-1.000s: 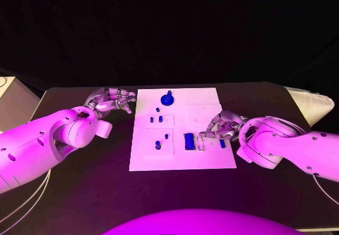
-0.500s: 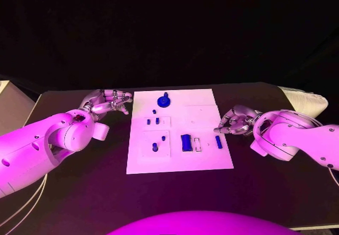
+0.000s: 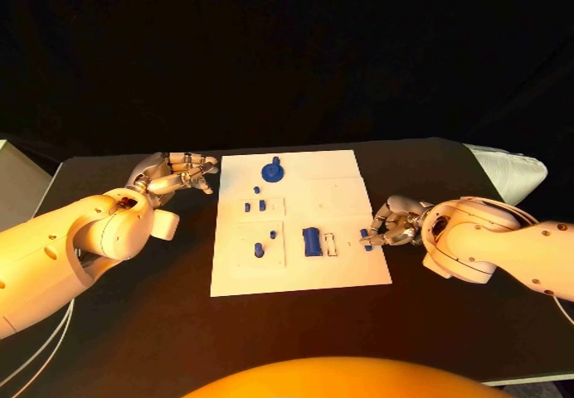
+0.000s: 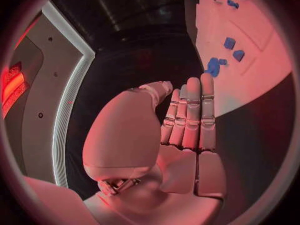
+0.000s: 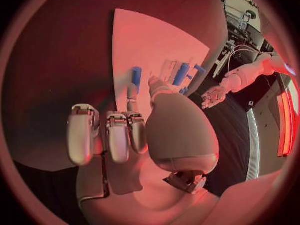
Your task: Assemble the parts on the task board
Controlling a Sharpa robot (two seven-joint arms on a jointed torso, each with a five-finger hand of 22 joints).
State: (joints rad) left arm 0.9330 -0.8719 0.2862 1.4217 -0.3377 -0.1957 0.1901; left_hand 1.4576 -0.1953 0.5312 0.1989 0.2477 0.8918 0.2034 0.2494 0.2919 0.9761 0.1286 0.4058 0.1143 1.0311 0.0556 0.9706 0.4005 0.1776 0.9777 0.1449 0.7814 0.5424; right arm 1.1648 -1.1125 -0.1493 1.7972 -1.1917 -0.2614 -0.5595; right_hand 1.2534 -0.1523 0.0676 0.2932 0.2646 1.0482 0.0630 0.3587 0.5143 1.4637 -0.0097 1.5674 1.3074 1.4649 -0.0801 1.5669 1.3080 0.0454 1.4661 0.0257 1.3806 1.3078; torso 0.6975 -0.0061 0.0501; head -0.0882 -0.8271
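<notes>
Since half a second ago our right hand has shifted a little over the white rectangular task board, at its right edge; its fingertips now sit just beside the small blue peg lying there; our left hand has stayed off the board's far left corner, over the black table.

We count eight blue pieces on the board: one round knobbed disc near the far edge; three small studs clustered below it; two short pegs in a square recess on the left; one long rectangular block standing beside a narrow slot; and the peg by our right hand.

The board lies flat in the middle of the table, white with faint square recesses.

Our left hand's fingers are nearly straight, side by side, with nothing in them; in the right wrist view our right hand's fingers are bent inward, one reaching at the peg, but we cannot tell whether it is gripped.
</notes>
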